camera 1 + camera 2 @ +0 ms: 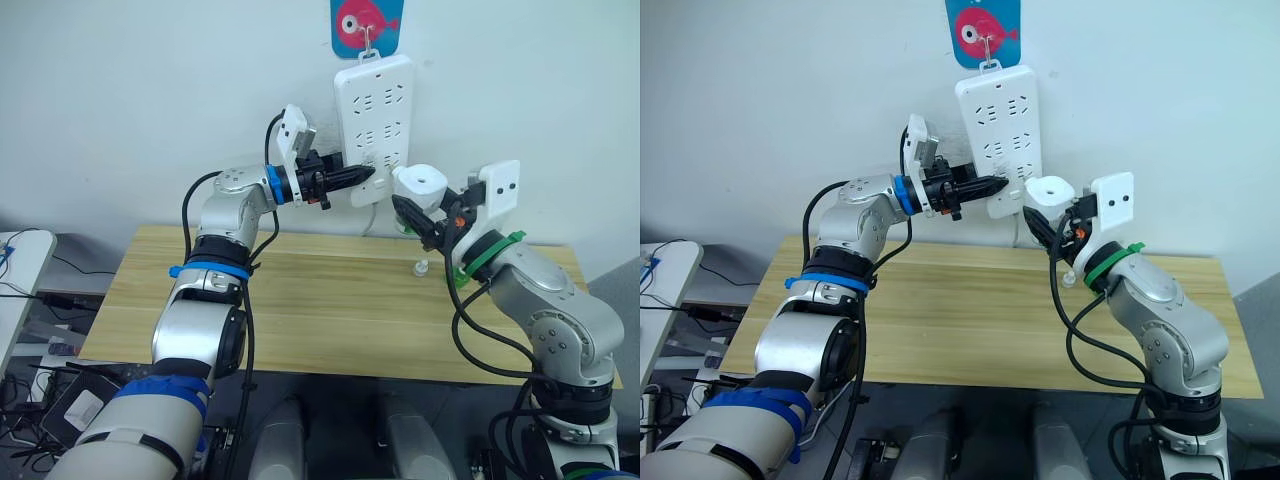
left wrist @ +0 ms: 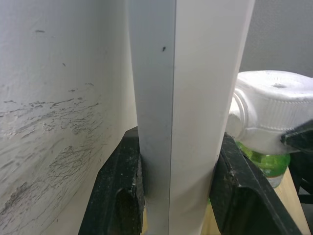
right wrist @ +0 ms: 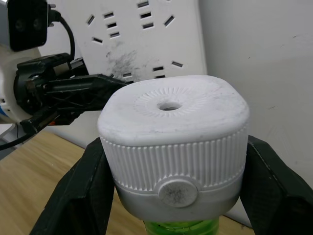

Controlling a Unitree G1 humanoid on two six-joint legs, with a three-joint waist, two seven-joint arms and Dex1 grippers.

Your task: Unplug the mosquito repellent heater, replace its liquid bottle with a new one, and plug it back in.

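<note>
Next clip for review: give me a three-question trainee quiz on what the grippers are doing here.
1. True or false: the left gripper is clamped on the lower edge of the power strip.
2. What does the right gripper hold? A) a cup B) the mosquito repellent heater C) a cable
3. Fill in: the bottle under the heater holds ____ liquid.

Key: 1 true; 2 B; 3 green.
</note>
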